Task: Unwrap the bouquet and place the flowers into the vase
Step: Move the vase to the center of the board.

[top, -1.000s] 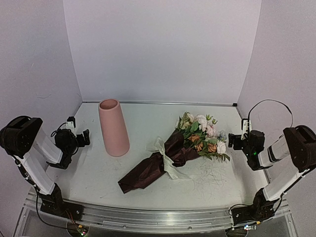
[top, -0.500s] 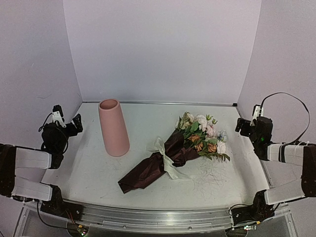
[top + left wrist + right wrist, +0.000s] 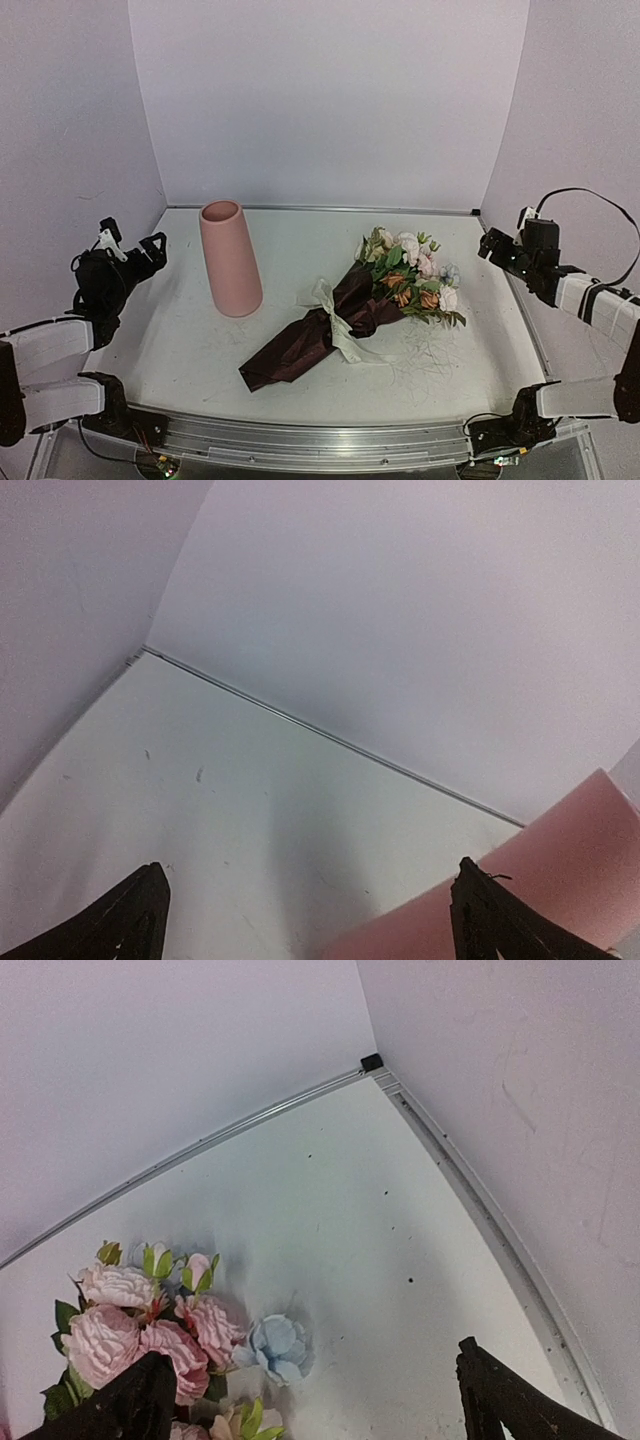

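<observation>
The bouquet (image 3: 345, 315) lies on its side in the middle of the table, dark red wrapping paper (image 3: 295, 352) towards the near left, a cream ribbon (image 3: 335, 322) round its waist. Its flowers (image 3: 408, 273) point to the far right; the right wrist view shows pink blooms (image 3: 135, 1322) and a pale blue one (image 3: 278, 1348). The salmon-pink vase (image 3: 230, 258) stands upright at the left, its wall (image 3: 565, 875) at the left wrist view's lower right. My left gripper (image 3: 132, 243) (image 3: 308, 900) hangs open left of the vase. My right gripper (image 3: 505, 238) (image 3: 312, 1378) hangs open right of the flowers. Neither touches anything.
Pale walls (image 3: 330, 100) close the table in at the back and both sides. A metal strip (image 3: 480, 1210) runs along the table's right edge, with a black corner piece (image 3: 371, 1061) at the far right corner. A metal rail (image 3: 320, 440) crosses the near edge.
Both arms have unfolded and their grippers have risen and drawn outward towards the side walls. Both grippers stayed open. The bouquet and vase have not moved.
</observation>
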Available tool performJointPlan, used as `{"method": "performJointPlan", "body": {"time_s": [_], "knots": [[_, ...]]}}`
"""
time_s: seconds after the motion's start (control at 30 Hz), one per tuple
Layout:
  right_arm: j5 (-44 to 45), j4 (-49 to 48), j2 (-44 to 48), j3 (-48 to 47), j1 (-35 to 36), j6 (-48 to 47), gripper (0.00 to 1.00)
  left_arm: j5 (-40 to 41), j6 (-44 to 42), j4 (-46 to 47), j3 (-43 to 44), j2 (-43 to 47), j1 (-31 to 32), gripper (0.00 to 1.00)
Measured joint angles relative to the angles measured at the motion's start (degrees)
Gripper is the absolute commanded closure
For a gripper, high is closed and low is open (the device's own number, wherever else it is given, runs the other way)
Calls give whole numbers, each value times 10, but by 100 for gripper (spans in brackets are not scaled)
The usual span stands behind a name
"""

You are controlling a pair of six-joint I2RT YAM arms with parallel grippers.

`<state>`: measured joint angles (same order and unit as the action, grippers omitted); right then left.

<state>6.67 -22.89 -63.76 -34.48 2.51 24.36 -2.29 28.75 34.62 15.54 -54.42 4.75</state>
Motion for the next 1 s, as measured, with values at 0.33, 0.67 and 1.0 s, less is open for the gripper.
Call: {"method": "performJointPlan", "body": {"time_s": [0.33, 0.67, 1.0], "knots": [[-66, 110, 17, 0, 99, 62, 2, -149, 120, -50, -1, -4, 19, 0], [-49, 142, -32, -25, 261, 145, 2, -110, 116, -142, -4, 56, 146, 0], [-9, 113, -130, -85, 386, 243, 2, -34, 75, -183, -4, 39, 208, 0]]}}
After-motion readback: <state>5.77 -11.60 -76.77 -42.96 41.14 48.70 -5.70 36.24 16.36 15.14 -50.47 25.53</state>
